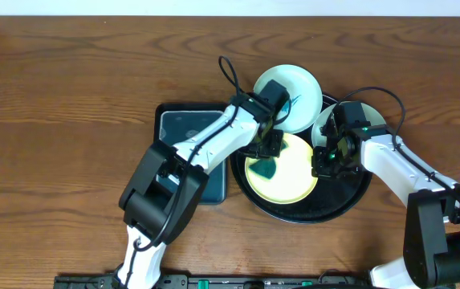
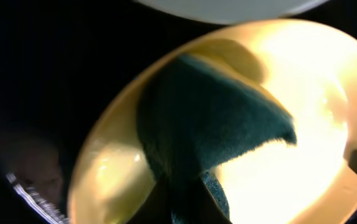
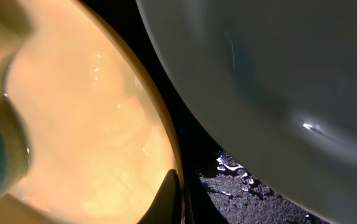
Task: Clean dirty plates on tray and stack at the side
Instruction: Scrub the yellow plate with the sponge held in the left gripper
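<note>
On the round black tray point(image 1: 350, 189) lies a pale yellow plate point(image 1: 294, 181). My left gripper point(image 1: 266, 157) is shut on a dark teal sponge point(image 2: 209, 124) that presses onto the yellow plate point(image 2: 309, 130). At the plate's right edge my right gripper point(image 1: 323, 166) is shut on the rim; its dark fingertips point(image 3: 173, 196) pinch the edge of the yellow plate point(image 3: 91, 124). One bluish-white plate point(image 1: 294, 92) overlaps the tray's far rim. A second pale plate point(image 1: 374, 116) lies largely under my right arm and fills the upper right of the right wrist view point(image 3: 278, 81).
A dark rectangular tray point(image 1: 177, 128) sits left of the round tray, partly under my left arm. Wet patches glisten on the black tray floor point(image 3: 247, 199). Bare wooden tabletop point(image 1: 69, 120) spreads to the left and along the back.
</note>
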You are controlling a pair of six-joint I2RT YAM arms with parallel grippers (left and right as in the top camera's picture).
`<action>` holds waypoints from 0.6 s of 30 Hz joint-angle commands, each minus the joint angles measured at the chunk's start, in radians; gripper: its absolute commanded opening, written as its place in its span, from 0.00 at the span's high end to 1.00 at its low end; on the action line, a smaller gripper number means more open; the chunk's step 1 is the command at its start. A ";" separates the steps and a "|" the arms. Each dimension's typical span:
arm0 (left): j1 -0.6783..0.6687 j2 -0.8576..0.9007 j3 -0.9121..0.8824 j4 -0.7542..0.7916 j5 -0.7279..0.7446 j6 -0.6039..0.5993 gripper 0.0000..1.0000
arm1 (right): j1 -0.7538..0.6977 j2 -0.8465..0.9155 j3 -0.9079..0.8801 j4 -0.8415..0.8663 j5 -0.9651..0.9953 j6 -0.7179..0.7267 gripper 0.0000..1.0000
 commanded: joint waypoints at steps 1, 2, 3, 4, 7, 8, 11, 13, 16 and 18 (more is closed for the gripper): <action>-0.070 0.038 -0.001 0.008 0.047 -0.016 0.92 | 0.000 0.002 0.013 -0.008 0.029 0.006 0.99; -0.093 0.038 -0.001 0.014 0.047 -0.016 0.92 | 0.000 0.002 0.013 -0.008 0.029 0.006 0.99; -0.109 0.038 -0.001 0.020 0.047 -0.016 0.93 | 0.000 0.002 0.013 -0.010 0.029 0.006 0.99; -0.128 0.038 -0.001 0.025 0.047 -0.017 0.93 | 0.000 0.002 0.013 -0.011 0.029 0.006 0.99; -0.172 0.038 -0.001 0.031 0.046 -0.015 0.92 | 0.000 0.002 0.013 -0.011 0.029 0.006 0.99; -0.182 0.038 -0.001 0.031 0.046 -0.006 0.92 | 0.000 0.002 0.013 -0.011 0.029 0.006 0.99; -0.189 0.038 -0.001 0.026 0.047 -0.003 0.93 | 0.000 0.002 0.013 -0.011 0.029 0.006 0.99; -0.188 0.037 -0.001 0.032 0.089 0.039 0.92 | 0.000 0.002 0.013 -0.012 0.029 0.006 0.99; -0.187 0.037 -0.001 0.042 0.145 0.101 0.92 | 0.000 0.002 0.013 -0.011 0.030 0.006 0.99; -0.186 0.037 -0.001 0.046 0.141 0.101 0.93 | 0.000 0.002 0.013 -0.011 0.030 0.006 0.99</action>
